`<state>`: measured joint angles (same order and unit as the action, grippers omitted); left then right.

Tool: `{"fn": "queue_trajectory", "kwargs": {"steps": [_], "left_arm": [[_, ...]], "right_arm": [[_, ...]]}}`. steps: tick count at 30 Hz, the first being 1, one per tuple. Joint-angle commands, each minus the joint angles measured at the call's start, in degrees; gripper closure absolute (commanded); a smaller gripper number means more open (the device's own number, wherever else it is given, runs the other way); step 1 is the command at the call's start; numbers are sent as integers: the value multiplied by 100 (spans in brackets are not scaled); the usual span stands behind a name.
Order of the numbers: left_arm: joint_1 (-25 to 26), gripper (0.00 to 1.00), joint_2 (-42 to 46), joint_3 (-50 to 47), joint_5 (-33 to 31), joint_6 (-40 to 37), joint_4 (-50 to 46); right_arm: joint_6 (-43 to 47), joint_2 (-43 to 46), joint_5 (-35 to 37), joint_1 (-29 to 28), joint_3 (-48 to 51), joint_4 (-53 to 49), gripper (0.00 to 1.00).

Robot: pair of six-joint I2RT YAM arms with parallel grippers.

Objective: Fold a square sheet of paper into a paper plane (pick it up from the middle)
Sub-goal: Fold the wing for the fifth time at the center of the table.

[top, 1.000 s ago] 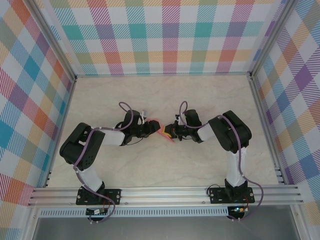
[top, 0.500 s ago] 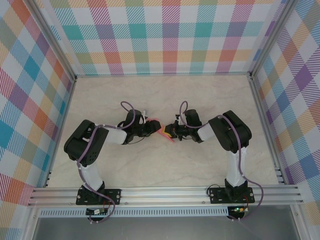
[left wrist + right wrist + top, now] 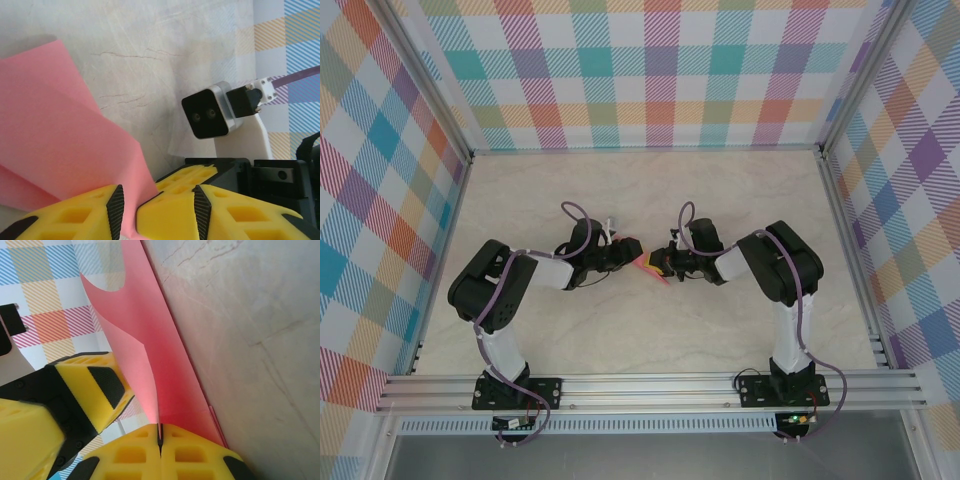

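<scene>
— The right gripper (image 3: 160, 432) is squeezing its two yellow fingers tight together. It is pinching the pink sheet of paper (image 3: 150, 340) by one edge, right between the tips.
— What is the paper doing?
— It is rising away from those fingers, and one flap is curling over at the far end. It is folded, with one layer lying over another, and its long straight edge is running close to the table (image 3: 260, 315).
— And the left gripper (image 3: 130, 212)?
— Its fingers are standing a little apart. The paper (image 3: 60, 125) is poking down into the gap between them. Nobody can tell if the pads are pressing on it.
— Where is all this happening?
— From above, the two arms are bending in toward each other in the middle of the pale, marbled table (image 3: 720, 190). The left gripper (image 3: 623, 256) and the right gripper (image 3: 660, 266) are pointing at each other, almost tip to tip. The paper (image 3: 645, 262) is sitting between them, showing as just a small pink bit.
— What is that grey box past the left fingers?
— That is the camera (image 3: 210, 116) on the right arm's wrist, facing this way. Behind it the checked wall (image 3: 295, 50) is showing blue and orange squares.
</scene>
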<state>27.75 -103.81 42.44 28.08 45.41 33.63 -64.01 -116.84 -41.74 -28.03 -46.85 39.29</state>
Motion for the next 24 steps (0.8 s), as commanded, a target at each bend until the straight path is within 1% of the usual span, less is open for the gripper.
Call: {"fn": "queue_trajectory", "kwargs": {"steps": [1,13,24], "left_arm": [[77,57,69,-99,101,-26,361],[84,63,-135,27,-69,-33,-93],[87,66,-219,73,-259,-32,-321]], "right_arm": [[99,-207,-10,43,-48,-479,100],[152,-273,5,43,-114,-642,100],[247,-289,34,44,-136,-811,100]]}}
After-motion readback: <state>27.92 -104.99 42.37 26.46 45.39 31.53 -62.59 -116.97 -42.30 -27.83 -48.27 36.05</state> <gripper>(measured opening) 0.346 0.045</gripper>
